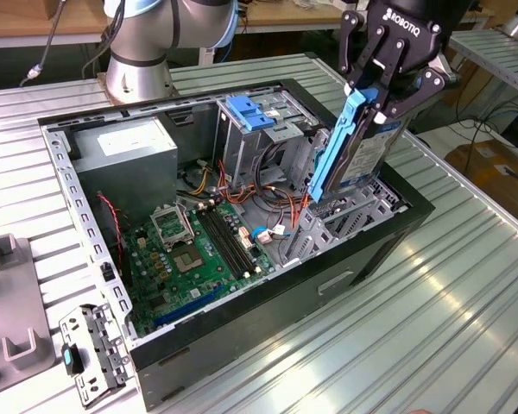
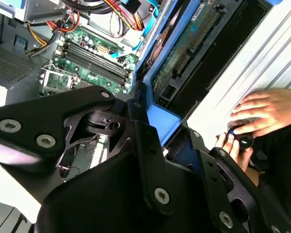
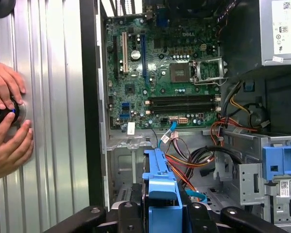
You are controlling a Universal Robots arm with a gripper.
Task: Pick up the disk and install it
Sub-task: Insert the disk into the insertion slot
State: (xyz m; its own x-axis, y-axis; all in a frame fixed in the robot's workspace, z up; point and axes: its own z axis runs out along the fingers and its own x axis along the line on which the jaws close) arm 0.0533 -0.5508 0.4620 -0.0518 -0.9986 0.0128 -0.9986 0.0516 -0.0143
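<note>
While the arm hangs over the open computer case [image 1: 242,345], its gripper [image 1: 375,97] has its fingers [image 1: 412,93] clamped on the top end of the disk [image 1: 369,155]. The disk stands on edge, nearly upright and leaning a little, with its blue carrier frame [image 1: 335,151] facing the inside of the case. Its lower end sits down among the metal drive bays at the side of the case toward the exterior view's right. I can't tell whether that end is seated in a slot.

Inside the case the green motherboard [image 1: 198,250] lies flat on the floor. The grey power supply [image 1: 125,147] is in the far corner, and a metal drive cage with a blue handle [image 1: 246,112] stands beside the bundle of orange and red cables [image 1: 272,194].

In the first wrist view, 2 hands [image 3: 9,145] rest on the ribbed metal desk [image 3: 53,121] just outside the case wall, closed around a small black object [image 3: 5,111]. On the desk near the case's front corner lies a loose metal bracket [image 1: 91,354].
</note>
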